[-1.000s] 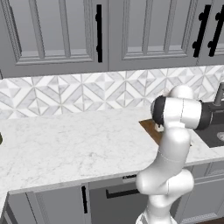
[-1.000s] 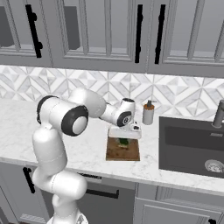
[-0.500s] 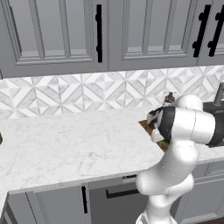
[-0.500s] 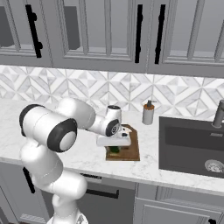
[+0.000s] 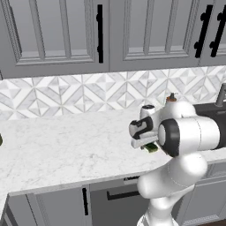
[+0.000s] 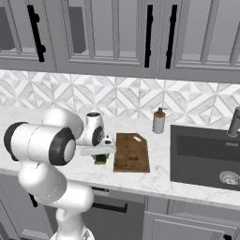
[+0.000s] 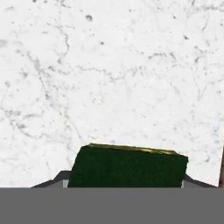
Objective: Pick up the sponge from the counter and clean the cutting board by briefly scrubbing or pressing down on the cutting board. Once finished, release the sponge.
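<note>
Since scrubbing needs a firm grip, my hand (image 6: 101,156) pinches the sponge (image 7: 127,166), dark green face showing, over bare worktop (image 6: 154,178) just left of the wooden cutting board (image 6: 131,152).

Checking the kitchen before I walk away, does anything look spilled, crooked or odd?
Nothing spilled or damaged. The brown wooden cutting board lies flat on the white marble counter. The only oddity: the dark green sponge sits gripped in the gripper, over bare counter left of the board.
</note>
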